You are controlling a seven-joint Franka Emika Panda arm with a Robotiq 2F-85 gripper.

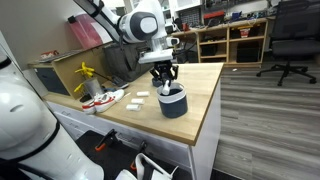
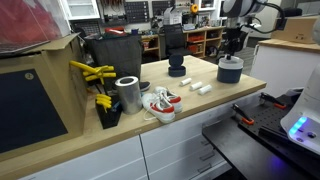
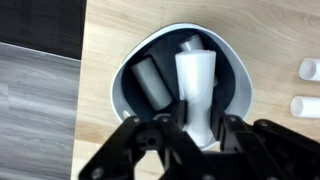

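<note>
Gripper (image 3: pixel 203 135): black, jointed metal fingers are seen closed on either side of the tall white cylinder (image 3: pixel 197 85); in both exterior views it is shown directly above the container (image 1: pixel 165 78) (image 2: pixel 233 50).
Tall white cylinder: a smooth, matt tube, narrower at its far end, is held upright-to-tilted inside the container and is clamped near its upper part.
Container (image 3: pixel 128 85): a round, dark-walled cup with a pale rim is stood on the tabletop near the edge (image 1: pixel 173 103) (image 2: pixel 230 70).
Short white cylinder (image 3: pixel 153 82): a stubbier smooth roll is lain aslant inside the container, just beside the clamped one.
Loose cylinders: three small white rolls (image 3: pixel 310 68) (image 3: pixel 305 106) are left on the tabletop, apart from the container.
Tabletop (image 3: pixel 270 40): light wood with a fine straight grain is shown.
Floor (image 3: pixel 40 110): grey wood-look planks are seen beside the tabletop.
Metal can (image 2: pixel 127 93): a smooth, shiny cylinder is stood well apart from the container in an exterior view.
Yellow tools (image 2: pixel 92 72): long-handled items are stacked behind the can.
</note>
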